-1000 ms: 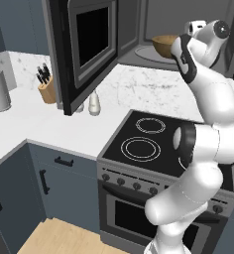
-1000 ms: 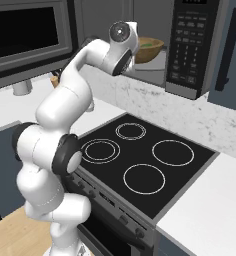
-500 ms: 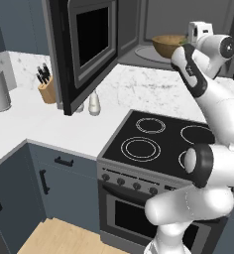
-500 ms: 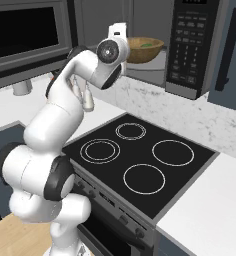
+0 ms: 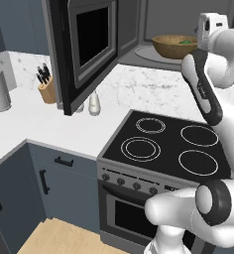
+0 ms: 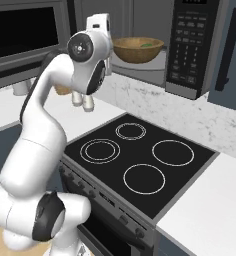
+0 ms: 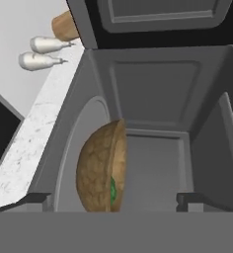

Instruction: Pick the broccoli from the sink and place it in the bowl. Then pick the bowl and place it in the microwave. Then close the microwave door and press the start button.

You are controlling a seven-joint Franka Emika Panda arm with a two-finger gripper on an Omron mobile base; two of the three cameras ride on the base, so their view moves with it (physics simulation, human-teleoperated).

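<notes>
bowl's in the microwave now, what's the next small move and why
Probably draw the open gripper back out and swing toward the microwave door. The bowl sits inside the microwave with the broccoli in it, the fingers are apart from it, and the door stands wide open.

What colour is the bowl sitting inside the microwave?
Brown, with a wood-like grain. The bowl shows best in the right base view, inside the microwave.

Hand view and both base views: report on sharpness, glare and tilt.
Hand view: rolled sideways, so the bowl looks tipped on edge, with soft edges. Left base view: sharp and evenly lit, no glare on the microwave door. Right base view: flat light, the broccoli a small green blur.
</notes>
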